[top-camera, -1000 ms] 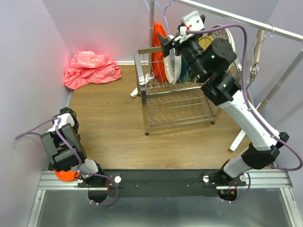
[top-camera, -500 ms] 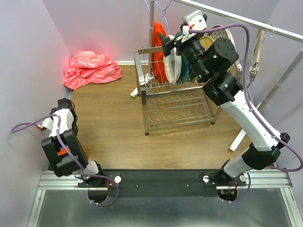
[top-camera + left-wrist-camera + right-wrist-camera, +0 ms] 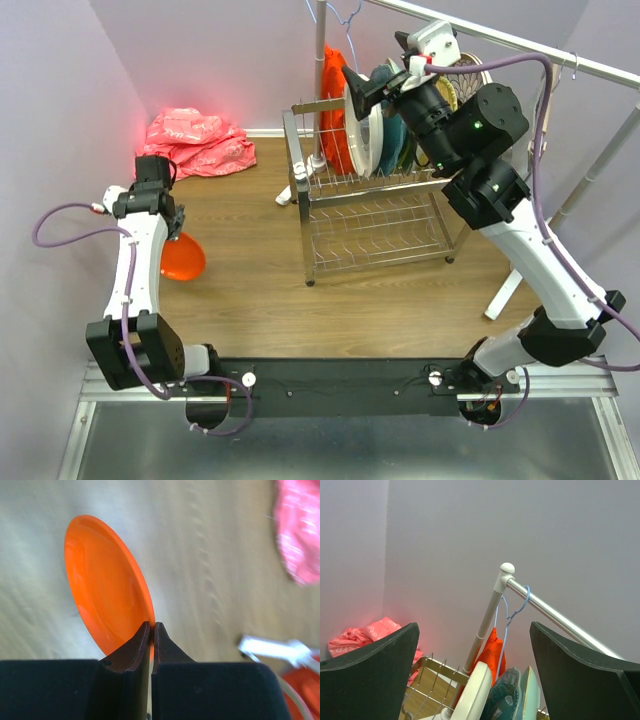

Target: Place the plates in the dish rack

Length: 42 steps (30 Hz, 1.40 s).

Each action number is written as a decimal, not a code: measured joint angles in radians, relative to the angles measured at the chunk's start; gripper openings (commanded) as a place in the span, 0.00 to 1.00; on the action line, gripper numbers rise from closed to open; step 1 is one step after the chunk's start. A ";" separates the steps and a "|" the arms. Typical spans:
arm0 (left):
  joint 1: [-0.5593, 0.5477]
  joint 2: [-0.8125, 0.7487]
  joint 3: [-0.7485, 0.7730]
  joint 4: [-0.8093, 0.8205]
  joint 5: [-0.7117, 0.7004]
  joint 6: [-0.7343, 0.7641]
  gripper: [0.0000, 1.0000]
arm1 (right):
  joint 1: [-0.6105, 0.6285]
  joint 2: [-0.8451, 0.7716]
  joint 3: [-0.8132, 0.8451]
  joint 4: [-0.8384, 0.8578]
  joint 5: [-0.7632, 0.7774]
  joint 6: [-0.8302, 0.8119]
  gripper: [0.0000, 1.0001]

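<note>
Left wrist view shows the left gripper (image 3: 151, 626) with its fingers pinching the orange plate (image 3: 105, 585) by the rim. The arm has swung the plate out from the near edge, over the surface, well apart from the dish rack (image 3: 375, 215). The right gripper (image 3: 473, 630), fingers spread, is still beside the racked plates (image 3: 385, 135).

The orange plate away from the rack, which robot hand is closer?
Left. The left gripper is shut on the orange plate, pinching its rim. The right gripper is open, up over the dish rack, far off.
</note>
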 measured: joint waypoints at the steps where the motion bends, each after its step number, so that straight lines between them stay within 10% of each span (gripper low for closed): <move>1: -0.016 -0.005 0.018 0.008 0.014 0.003 0.00 | 0.000 -0.006 -0.005 0.000 -0.006 0.002 1.00; 22: -0.080 -0.248 0.207 0.467 0.422 0.412 0.00 | 0.000 -0.020 -0.029 -0.108 -0.256 0.109 0.99; 42: -0.322 -0.108 0.666 0.581 0.657 0.298 0.00 | 0.000 0.018 0.156 -0.093 -0.069 0.108 0.99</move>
